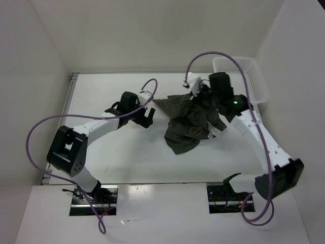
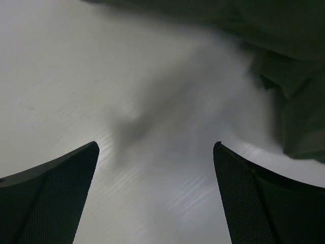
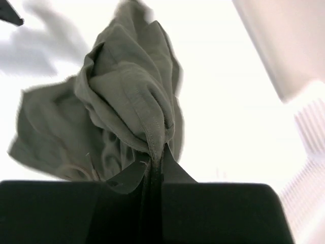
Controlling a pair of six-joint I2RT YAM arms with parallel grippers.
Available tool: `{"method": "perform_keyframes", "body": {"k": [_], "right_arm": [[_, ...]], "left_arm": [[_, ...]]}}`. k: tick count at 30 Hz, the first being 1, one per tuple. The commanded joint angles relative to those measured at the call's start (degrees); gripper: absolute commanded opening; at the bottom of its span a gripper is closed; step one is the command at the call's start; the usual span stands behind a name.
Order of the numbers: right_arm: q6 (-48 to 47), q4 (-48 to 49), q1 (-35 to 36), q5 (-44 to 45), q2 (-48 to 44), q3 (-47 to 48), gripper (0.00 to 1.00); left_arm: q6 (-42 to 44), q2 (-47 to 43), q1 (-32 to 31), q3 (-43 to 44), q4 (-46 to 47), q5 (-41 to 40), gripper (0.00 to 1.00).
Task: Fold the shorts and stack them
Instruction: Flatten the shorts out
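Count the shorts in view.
1. The shorts lie crumpled right of centre on the table, an edge pinched in the right tool. A second pair beneath them would be hidden.

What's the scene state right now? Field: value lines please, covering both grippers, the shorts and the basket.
shorts: dark olive shorts, crumpled in a heap, not yet folded
right gripper: right gripper shut on a fold of the shorts at the far right side of the heap
left gripper: left gripper open, over bare table beside the cloth's left edge, holding nothing
basket: white mesh basket at the far right corner, apart from the shorts
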Motion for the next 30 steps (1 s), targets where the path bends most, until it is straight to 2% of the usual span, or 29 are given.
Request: {"method": "perform_keyframes", "body": {"k": [1, 6, 10, 13, 16, 19, 21, 24, 25, 26, 30], "right_arm": [[-3.8, -10.0, -5.6, -6.0, -7.6, -2.9, 0.00], [-4.9, -13.5, -10.4, -8.3, -10.1, -8.4, 0.00], [-4.2, -9.4, -10.9, -7.7, -11.9, -14.4, 0.00], [-3.7, -8.0, -12.1, -7.7, -11.9, -15.0, 0.00], [-3.7, -7.4, -12.7, -8.2, -10.8, -15.0, 0.00], [-3.7, -7.9, -12.7, -8.2, -10.2, -15.0, 0.00], [-3.7, -7.9, -12.7, -8.2, -9.6, -14.5, 0.00], [-3.7, -7.9, -12.7, -8.2, -9.1, -14.5, 0.00], [-3.7, -7.9, -12.7, -8.2, -9.1, -14.5, 0.00], [-3.0, -7.9, -12.7, -8.7, -9.1, -14.5, 0.00], [-2.4, -7.4, -13.2, -8.7, -9.1, -15.0, 0.00]], "left_arm": [[0.2, 4.2, -2.6, 5.7, 10.0, -0.8, 1.00], [0.2, 9.7, -3.9, 12.5, 10.6, 0.9, 1.00], [0.2, 15.3, -4.4, 19.5, 9.2, 4.1, 1.00], [0.2, 19.7, -4.4, 23.8, 8.3, 5.8, 1.00], [0.2, 22.5, -4.4, 23.9, 6.4, 7.1, 1.00], [0.2, 25.0, -3.2, 21.3, 10.5, 4.3, 1.00], [0.2, 28.3, -1.2, 22.7, 12.5, 4.3, 1.00], [0.2, 34.6, 0.2, 37.3, 4.7, 3.6, 1.00], [0.2, 35.4, 0.2, 40.7, -0.3, 6.9, 1.00], [0.2, 35.5, 0.2, 42.7, -1.7, 8.5, 1.00], [0.2, 31.9, -1.6, 41.1, -7.2, 12.4, 1.00]]}}
